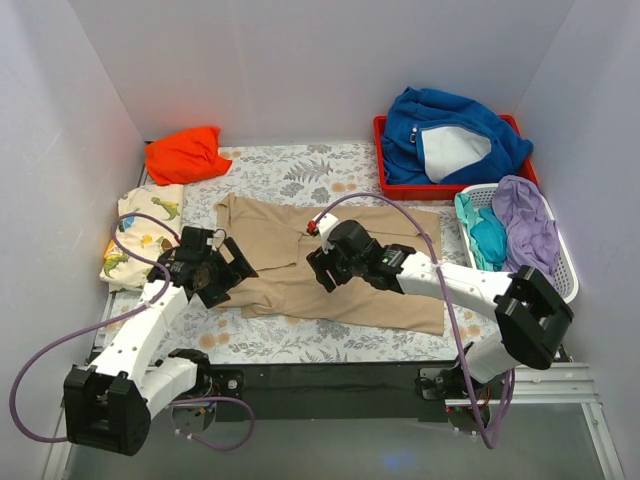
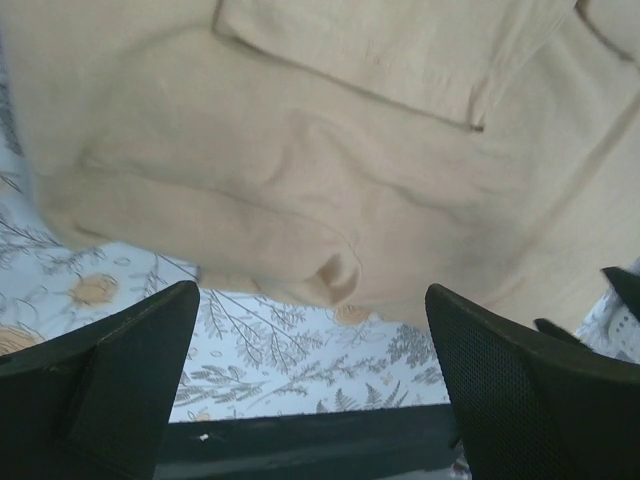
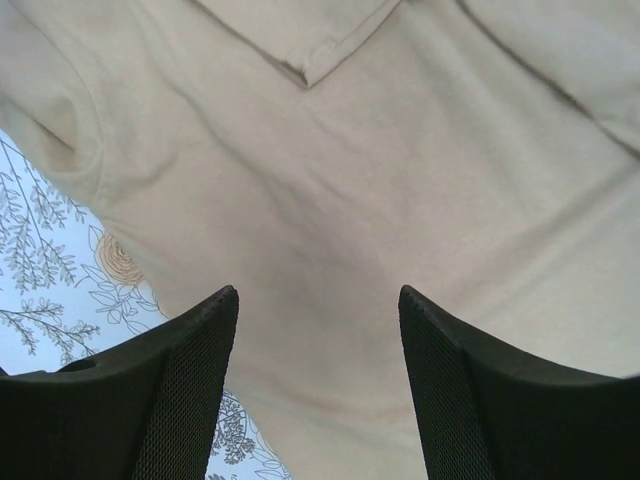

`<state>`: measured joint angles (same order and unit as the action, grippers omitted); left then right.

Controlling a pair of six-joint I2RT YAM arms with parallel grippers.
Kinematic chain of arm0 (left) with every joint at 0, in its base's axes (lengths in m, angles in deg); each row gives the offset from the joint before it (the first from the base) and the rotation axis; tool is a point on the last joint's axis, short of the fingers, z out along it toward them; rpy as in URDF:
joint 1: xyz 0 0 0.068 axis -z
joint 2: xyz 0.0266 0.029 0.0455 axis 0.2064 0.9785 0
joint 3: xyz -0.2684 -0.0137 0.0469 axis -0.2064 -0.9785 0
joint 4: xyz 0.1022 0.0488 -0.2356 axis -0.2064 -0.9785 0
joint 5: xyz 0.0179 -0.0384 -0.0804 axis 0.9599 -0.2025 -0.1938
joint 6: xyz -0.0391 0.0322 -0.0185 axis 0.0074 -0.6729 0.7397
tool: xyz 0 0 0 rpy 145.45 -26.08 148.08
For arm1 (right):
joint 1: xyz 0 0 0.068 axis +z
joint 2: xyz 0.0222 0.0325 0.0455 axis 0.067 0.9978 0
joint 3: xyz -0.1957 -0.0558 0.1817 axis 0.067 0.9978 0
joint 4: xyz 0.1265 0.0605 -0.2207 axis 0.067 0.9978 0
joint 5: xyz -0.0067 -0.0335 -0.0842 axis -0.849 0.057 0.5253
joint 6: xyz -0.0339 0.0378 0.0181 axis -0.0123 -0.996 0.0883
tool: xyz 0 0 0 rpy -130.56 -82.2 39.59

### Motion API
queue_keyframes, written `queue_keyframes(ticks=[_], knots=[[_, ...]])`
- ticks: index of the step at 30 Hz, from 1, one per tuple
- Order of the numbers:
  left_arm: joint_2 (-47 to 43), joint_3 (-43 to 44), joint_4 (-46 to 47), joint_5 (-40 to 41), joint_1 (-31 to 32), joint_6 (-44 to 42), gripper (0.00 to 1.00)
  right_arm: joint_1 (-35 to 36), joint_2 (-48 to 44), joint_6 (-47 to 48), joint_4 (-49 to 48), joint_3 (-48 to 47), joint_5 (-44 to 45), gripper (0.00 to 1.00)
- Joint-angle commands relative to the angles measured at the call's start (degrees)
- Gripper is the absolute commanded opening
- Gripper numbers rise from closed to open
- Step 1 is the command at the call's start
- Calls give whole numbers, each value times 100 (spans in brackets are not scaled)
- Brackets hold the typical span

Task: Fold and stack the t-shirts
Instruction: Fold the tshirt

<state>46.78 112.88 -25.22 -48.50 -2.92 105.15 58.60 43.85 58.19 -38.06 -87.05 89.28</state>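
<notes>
Across the middle of the top view, on the floral cloth point(image 1: 290, 170), lies the tan shirt point(image 1: 270, 240). It is spread nearly flat and is the widest item in frame. In the left wrist view a sleeve shows turned in over the body, with a rumpled lower edge. Judgement: fold begun, far from done.

Upper right: blue fleece point(image 1: 450, 130) heaped in the red bin point(image 1: 385, 185). Not a t-shirt, so not counted.

Right edge: white basket point(image 1: 565, 270) with purple and teal cloth inside. Cannot tell what those garments are.

Left edge: dino shirt point(image 1: 140, 235), a compact patch partly off the floral cloth. Cannot tell whether it is properly folded.

Upper left: orange shirt point(image 1: 183, 153), a crumpled lump against the back wall. Unfolded.

Left gripper point(image 2: 310, 292): fingers wide apart, nothing between them, poised over the tan shirt's left lower edge where cloth meets the floral cloth.

Right gripper point(image 3: 318, 300): fingers moderately apart, empty, above the tan shirt's middle. The tips do not touch the fabric.

Progress estimate:
- The tan shirt lies apart and the other two side by side, so no stack exists.
- One shirt is under work and two are waiting.
- Left to do: finish the tan fold, fold the orange shirt, check or redo the dino shirt, then pile the three.
- Early stage overall.
</notes>
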Motion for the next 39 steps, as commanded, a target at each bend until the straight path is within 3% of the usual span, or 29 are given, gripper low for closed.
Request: queue_keyframes(ticks=[1, 5, 13, 17, 19, 24, 27, 29, 34, 36, 38, 39], knots=[[-50, -105, -146, 5, 540, 695, 96, 8, -438, -57, -170, 90, 329, 72], [90, -403, -138, 462, 1349, 1302, 96, 8, -719, -4, -170, 213, 276, 72], [617, -545, 274, 1375, 2237, 2093, 95, -9, -957, 171, -179, 521, 329, 73], [908, -544, 415, 1596, 2527, 2269, 84, -36, -1001, 189, -179, 626, 320, 74], [978, -579, 459, 1719, 2642, 2340, 74, -45, -1018, 180, -179, 653, 373, 74], [706, -781, 398, 2080, 2836, 2586, 56, -80, -1036, 163, -170, 688, 408, 74], [452, -1009, 450, 2168, 2854, 2691, 32, -89, -966, 136, -179, 679, 399, 74], [372, -1133, 485, 2212, 2862, 2718, 23, -88, -948, 128, -179, 697, 382, 75], [407, -1309, 626, 2396, 2862, 2780, 14, -97, -878, 110, -170, 688, 338, 75], [477, -1344, 688, 2458, 2862, 2788, 16, -106, -869, 110, -170, 688, 321, 75], [504, -1336, 662, 2528, 2862, 2788, 34, -106, -860, 110, -161, 679, 285, 75], [417, -1327, 653, 2589, 2862, 2797, 48, -106, -851, 110, -161, 670, 242, 75]])
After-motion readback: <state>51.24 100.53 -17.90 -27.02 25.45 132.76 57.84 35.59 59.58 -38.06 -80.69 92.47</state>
